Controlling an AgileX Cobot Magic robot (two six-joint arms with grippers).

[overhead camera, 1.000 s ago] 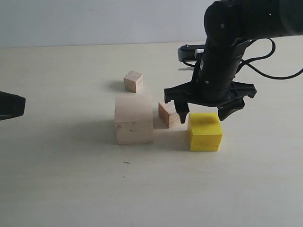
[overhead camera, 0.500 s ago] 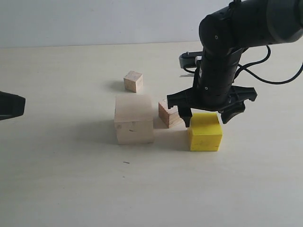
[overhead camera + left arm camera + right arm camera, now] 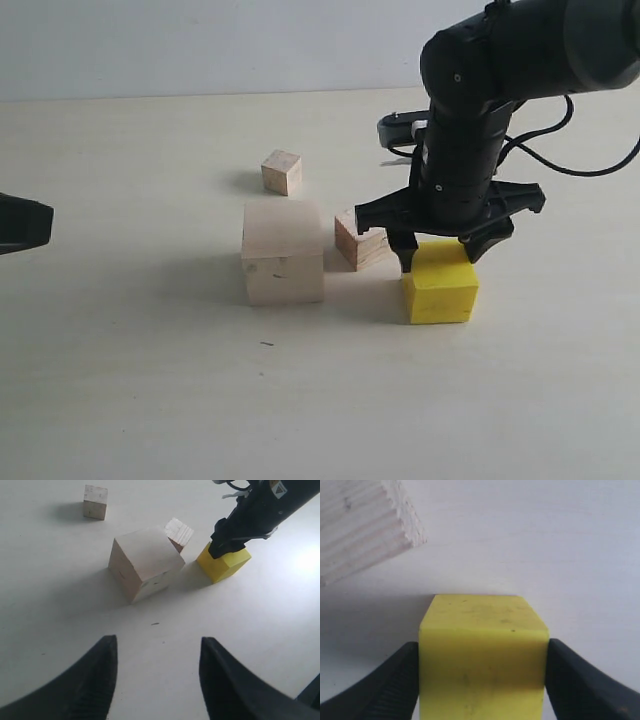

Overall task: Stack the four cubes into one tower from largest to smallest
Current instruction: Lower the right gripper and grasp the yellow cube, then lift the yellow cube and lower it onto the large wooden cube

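My right gripper [image 3: 440,257] is shut on the bright yellow cube [image 3: 440,292], its fingers pressed against two opposite sides [image 3: 482,652]; the cube [image 3: 482,620] rests on the table, slightly turned. The darker grained wood cube [image 3: 358,243] sits just left of it, its corner showing in the right wrist view [image 3: 360,525]. The largest pale wood cube [image 3: 283,252] stands further left. The smallest pale cube [image 3: 282,172] lies behind it. My left gripper [image 3: 157,645] is open and empty, at the left edge [image 3: 20,222]. No tower stands.
The pale table [image 3: 150,380] spreads wide around the cubes. From the left wrist view the big cube [image 3: 145,562], grained cube [image 3: 179,531], yellow cube [image 3: 223,565] and small cube [image 3: 95,501] lie ahead. A black cable [image 3: 590,160] trails behind the right arm.
The right gripper came down over the yellow cube and closed on its sides. The cube shifted slightly right and turned a little. The left arm stayed still.
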